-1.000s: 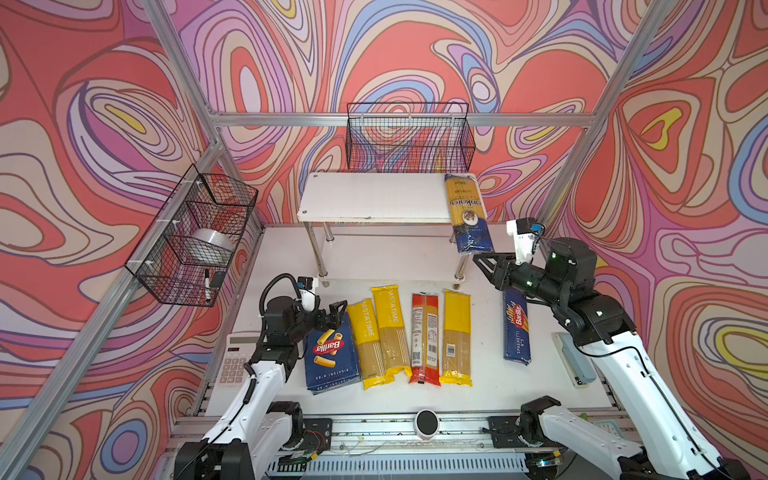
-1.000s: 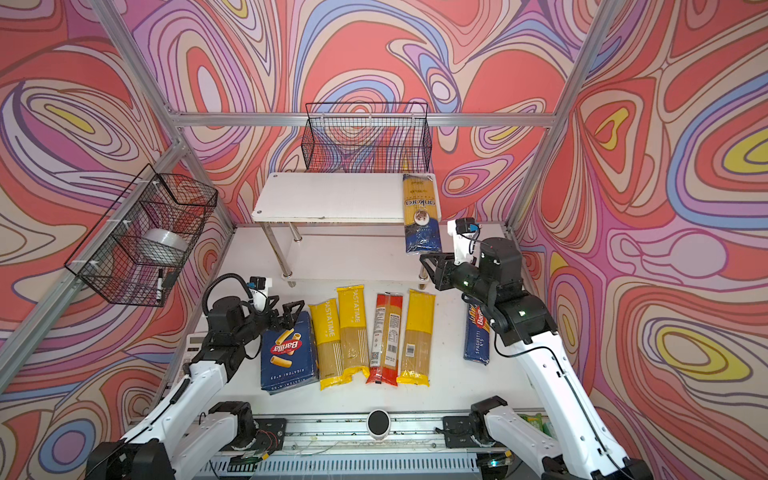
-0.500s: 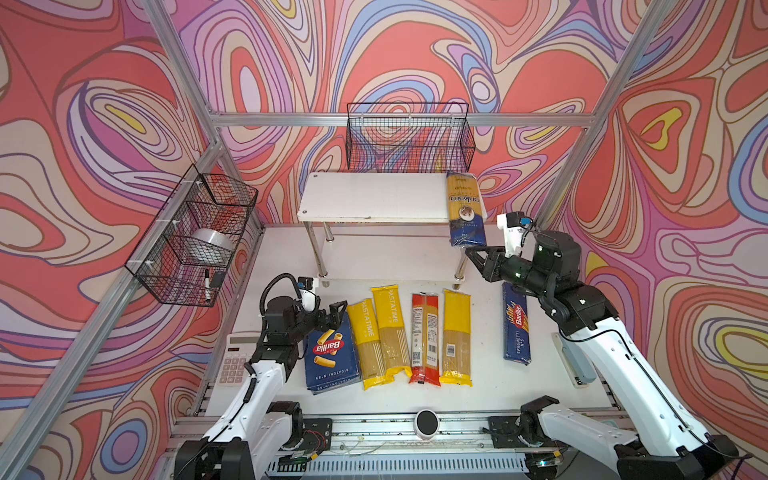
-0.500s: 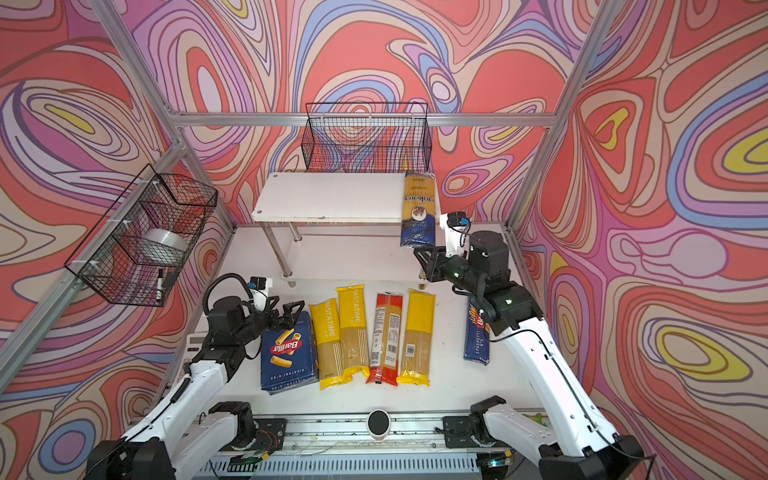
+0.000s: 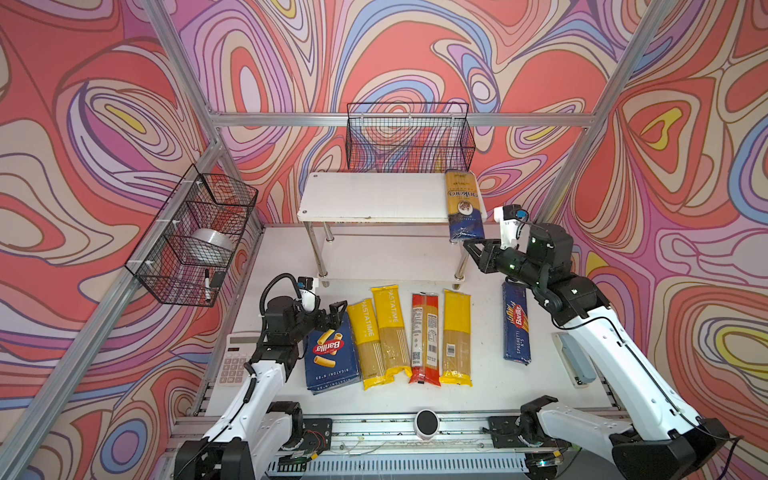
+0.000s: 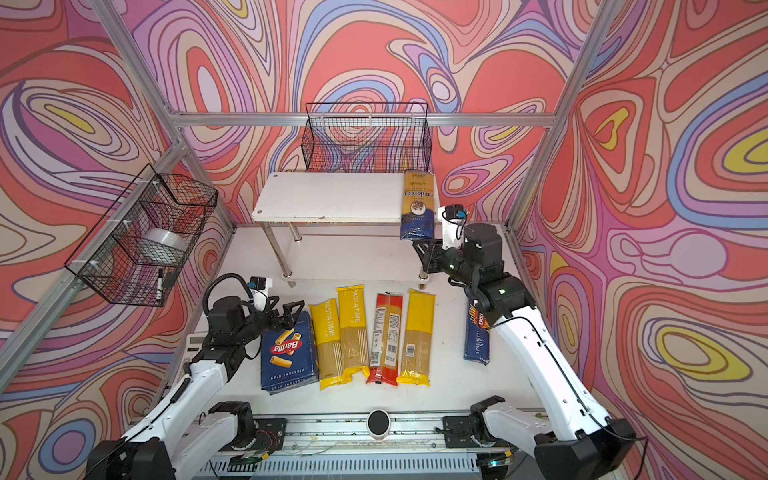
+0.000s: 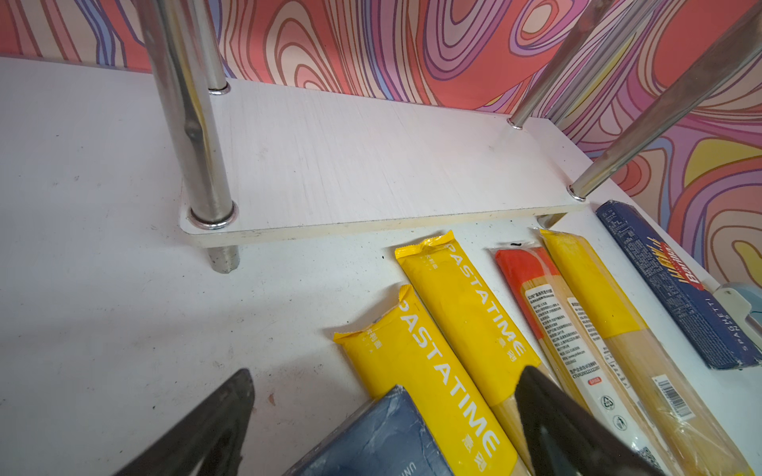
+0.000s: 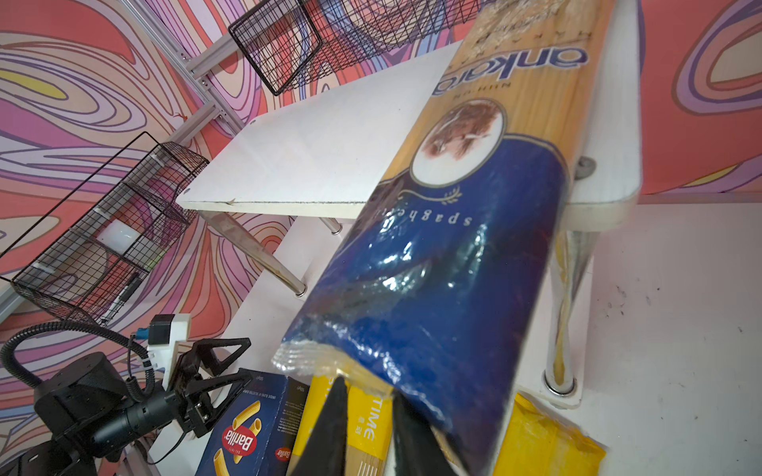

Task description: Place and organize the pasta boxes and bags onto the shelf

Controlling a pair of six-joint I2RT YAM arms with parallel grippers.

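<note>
Right gripper (image 5: 471,249) sits at the near end of the gold-and-navy bag (image 5: 463,203) with its jaws narrow. I can't tell from the wrist view whether it's pinching the end seal or just touching it. That bag lies along the right end of the shelf (image 5: 374,199) on the top board, with its near end hanging over the front edge, so I'd guess it needs to go further back. Left gripper (image 5: 334,312) is spread wide over the far end of the rigatoni box (image 5: 330,357), not closed on it. So roughly one of seven is up. The three yellow bags (image 5: 390,328), the red bag (image 5: 424,336) and the spaghetti box (image 5: 516,328) all lie flat on the bench (image 5: 490,386).
</note>
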